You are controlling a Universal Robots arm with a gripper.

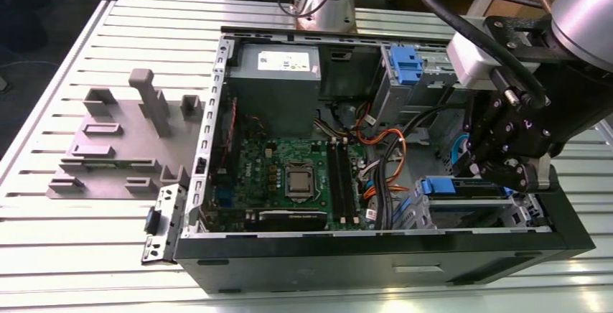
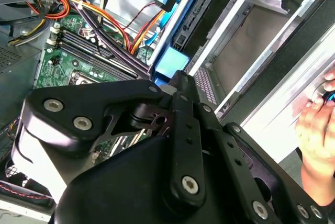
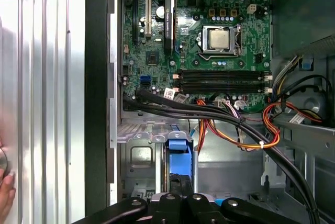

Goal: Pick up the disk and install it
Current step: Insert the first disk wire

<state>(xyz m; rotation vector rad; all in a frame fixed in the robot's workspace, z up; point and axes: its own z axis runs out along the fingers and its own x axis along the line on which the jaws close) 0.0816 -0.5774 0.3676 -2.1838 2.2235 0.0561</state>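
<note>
The disk (image 1: 446, 186) stands on edge in the lower drive bay at the case's front corner, on the exterior view's right. Its blue carrier end (image 3: 178, 153) faces up out of the metal cage. In the second wrist view the disk (image 2: 171, 62) runs down into the bay as a dark slab with a blue rail. My gripper (image 1: 532, 182) hangs directly over that blue end. Its fingers (image 3: 180, 183) are together, shut, with nothing between them. In the second wrist view the gripper (image 2: 181, 79) tip sits right at the blue end; I cannot tell whether it touches.
The open case holds a green motherboard (image 3: 209, 35), orange and black cables (image 3: 235, 130), a grey power-supply box (image 1: 278, 69) and an upper bay with a blue latch (image 1: 406, 65). A person's hand (image 2: 314, 130) rests on the slatted table beside the case. Grey fixtures (image 1: 115, 141) stand at the exterior view's left.
</note>
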